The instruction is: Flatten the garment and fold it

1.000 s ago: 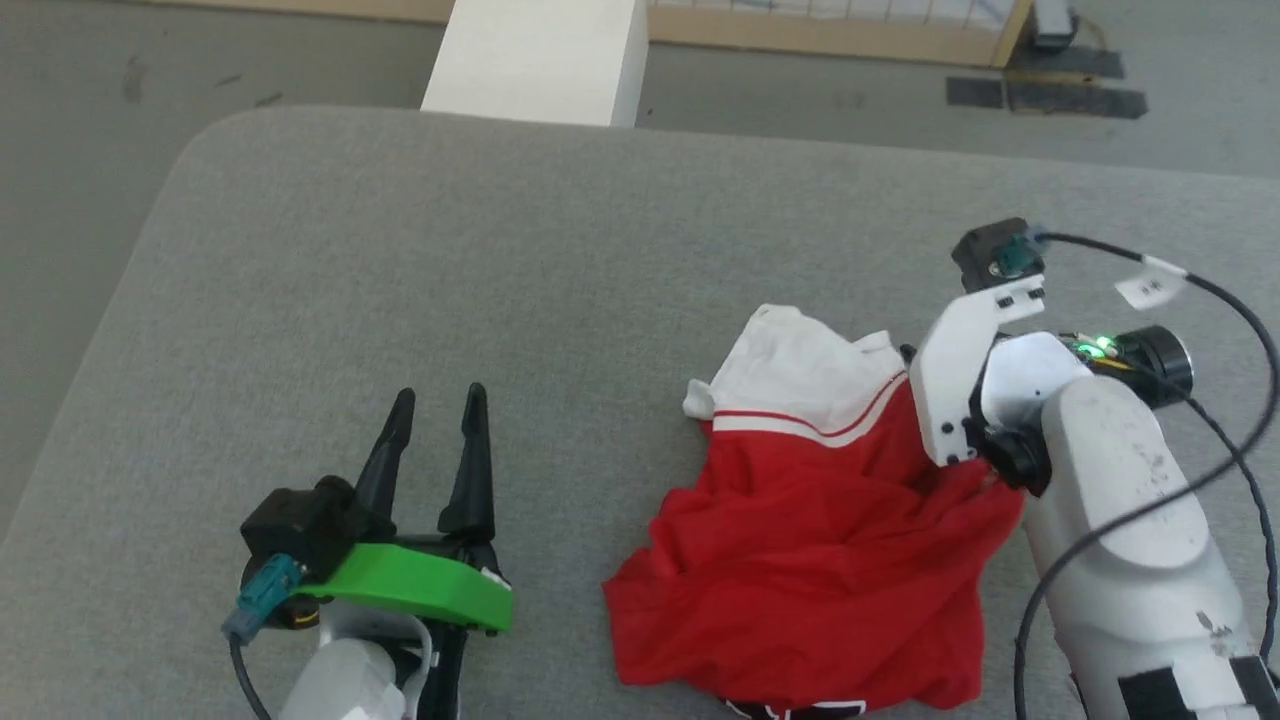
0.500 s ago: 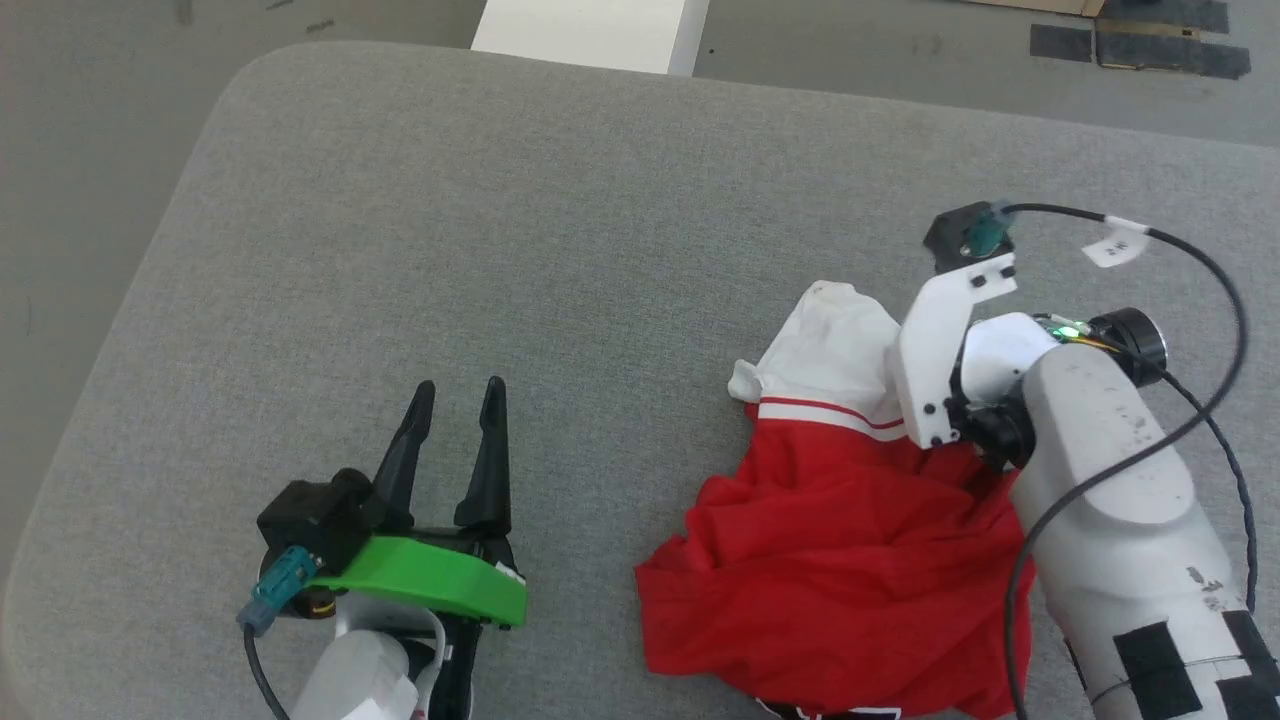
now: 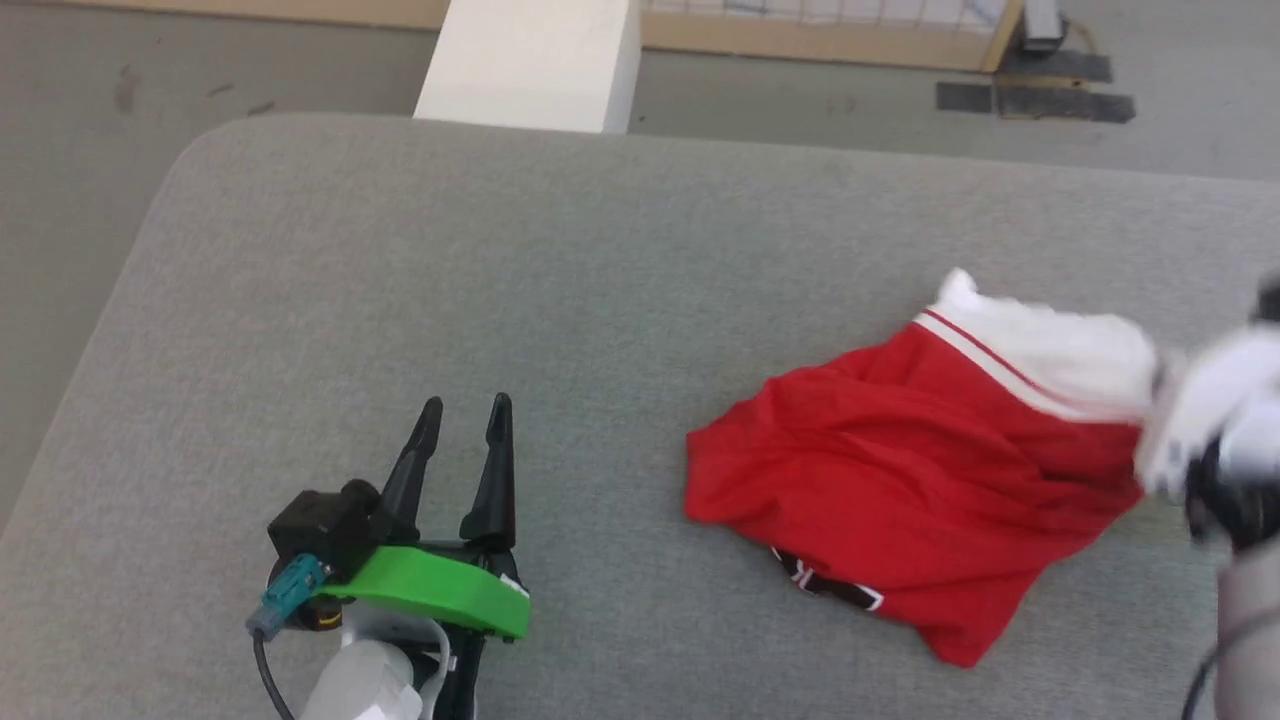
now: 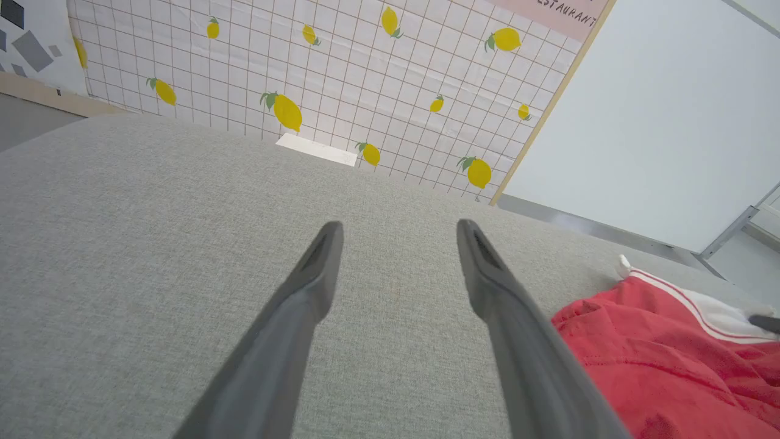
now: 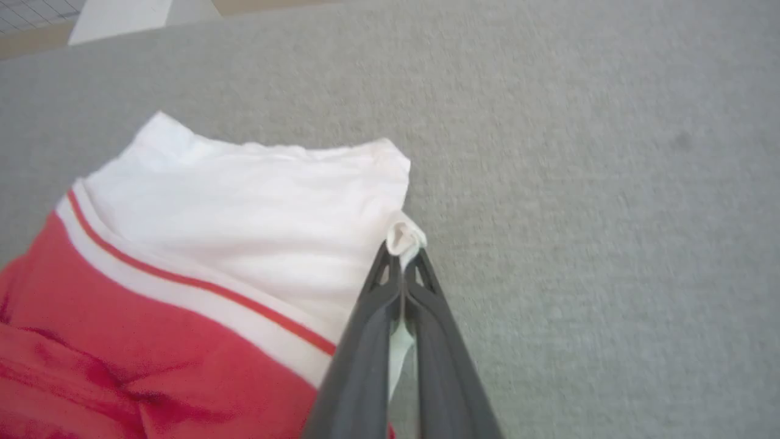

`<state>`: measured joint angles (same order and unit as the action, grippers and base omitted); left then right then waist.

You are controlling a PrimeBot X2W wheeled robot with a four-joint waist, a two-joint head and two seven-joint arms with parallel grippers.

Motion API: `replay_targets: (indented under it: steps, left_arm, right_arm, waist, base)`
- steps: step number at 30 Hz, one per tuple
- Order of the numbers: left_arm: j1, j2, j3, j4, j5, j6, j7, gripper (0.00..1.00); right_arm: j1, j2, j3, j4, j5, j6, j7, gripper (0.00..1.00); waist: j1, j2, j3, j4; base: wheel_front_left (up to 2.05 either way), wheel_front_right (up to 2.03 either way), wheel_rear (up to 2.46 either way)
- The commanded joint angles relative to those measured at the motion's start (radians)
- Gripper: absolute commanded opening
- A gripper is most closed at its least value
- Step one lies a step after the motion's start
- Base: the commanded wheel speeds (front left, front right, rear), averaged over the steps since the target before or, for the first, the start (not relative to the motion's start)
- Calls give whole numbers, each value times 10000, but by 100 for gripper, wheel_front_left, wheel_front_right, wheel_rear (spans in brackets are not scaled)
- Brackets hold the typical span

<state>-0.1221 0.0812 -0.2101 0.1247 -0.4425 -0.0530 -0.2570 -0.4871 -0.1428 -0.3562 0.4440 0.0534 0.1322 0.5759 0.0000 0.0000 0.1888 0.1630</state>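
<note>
The red garment (image 3: 920,480) lies crumpled on the grey padded table (image 3: 560,290), stretched toward the right, its white sleeve (image 3: 1060,350) at the far right. A bit of black-and-white print peeks out under its near edge. My right gripper (image 5: 402,253) is shut on a pinch of the white sleeve (image 5: 256,207); in the head view that arm is a blur at the right edge. Left of the garment (image 4: 670,360), my left gripper (image 3: 465,410) rests low over the table, open and holding nothing, its fingers (image 4: 317,268) spread apart.
The table's rounded far-left corner and left edge drop to a grey floor (image 3: 80,130). A white block (image 3: 530,60) stands beyond the far edge. A lemon-print grid wall (image 4: 341,79) and a pale panel (image 4: 670,110) rise behind the table.
My right arm has swept to the right, dragging the garment by its white sleeve and stretching it out. The head camera shifted. My left gripper stayed put, open.
</note>
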Motion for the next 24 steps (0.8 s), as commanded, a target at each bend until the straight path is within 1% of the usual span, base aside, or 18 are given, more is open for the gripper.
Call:
replay_targets:
  steps: [1,3,4,5,9,11,12,15,17,19,21,24]
  left_arm:
    - [125,-41,6,42,58,-47,-47,100]
    - [176,-40,28,66,15,-46,-47,100]
    - [198,-34,13,84,1,-54,-44,100]
    - [208,-32,0,96,-7,-58,-39,100]
    - [226,-13,-88,154,-37,-92,8,100]
    - [228,-10,-122,161,-60,-98,43,100]
    - [239,-9,-129,160,-80,-92,63,100]
    - [283,-16,-95,139,-187,-20,168,100]
    - [258,-36,-122,127,-328,-6,371,100]
    - [43,-63,-275,134,-501,-92,718,100]
    - [-443,-77,-576,243,-598,-195,1369,100]
    - [-1730,-46,-1121,642,-606,-340,2748,100]
  right_arm:
    - [579,166,-123,-183,-23,-15,195,0]
    - [1156,423,-378,-510,150,-15,327,0]
    - [1368,553,-541,-783,259,-15,178,78]
    - [1499,638,-648,-1008,329,-15,-10,100]
    - [1939,870,-1307,-2151,783,-15,-1350,100]
    - [2297,911,-1494,-2615,1223,-15,-1709,100]
    - [2557,916,-1463,-2740,1628,-15,-1820,100]
    - [3241,920,-1275,-3022,2370,-15,-2116,100]
    - [3644,922,-1031,-3168,2584,-15,-2232,100]
    - [3883,922,-784,-3248,2751,-15,-2271,100]
    - [3964,923,-592,-3307,2816,-15,-2303,100]
    - [3899,924,-277,-3429,2785,-15,-2259,100]
  waist:
    - [0,0,-296,-273]
    - [0,0,-369,-376]
    - [0,0,-394,-416]
    - [0,0,-413,-442]
    - [0,0,-543,-441]
    - [0,0,-592,-404]
    - [0,0,-613,-398]
    - [0,0,-628,-498]
    - [0,0,-605,-676]
    - [0,0,-575,-878]
    - [0,0,-495,-1072]
    - [0,0,-320,-1386]
  base:
    - [0,0,0]
    - [0,0,0]
    - [0,0,0]
    - [0,0,0]
    - [0,0,0]
    - [0,0,0]
    - [0,0,0]
    - [0,0,0]
    - [0,0,0]
    - [0,0,0]
    - [0,0,0]
    - [0,0,0]
